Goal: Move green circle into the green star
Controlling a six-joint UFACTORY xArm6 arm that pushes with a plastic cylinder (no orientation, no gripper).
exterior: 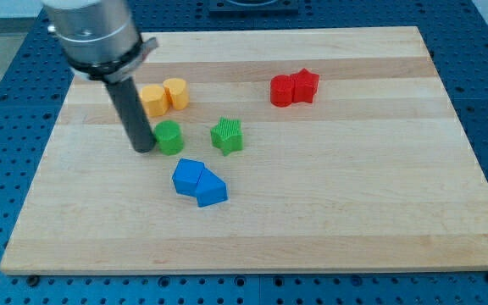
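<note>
The green circle (pixel 170 137) lies on the wooden board left of centre. The green star (pixel 227 135) lies a short way to its right, apart from it. My tip (pixel 143 148) is at the end of the dark rod and sits against the green circle's left side. The rod rises up to the arm at the view's top left.
Two yellow blocks (pixel 164 96) sit touching above the green circle. Two blue blocks (pixel 198 182) sit touching below and between the green ones. A red circle (pixel 282 90) and a red star (pixel 305 85) touch at the upper right. The wooden board (pixel 354 212) rests on a blue perforated table.
</note>
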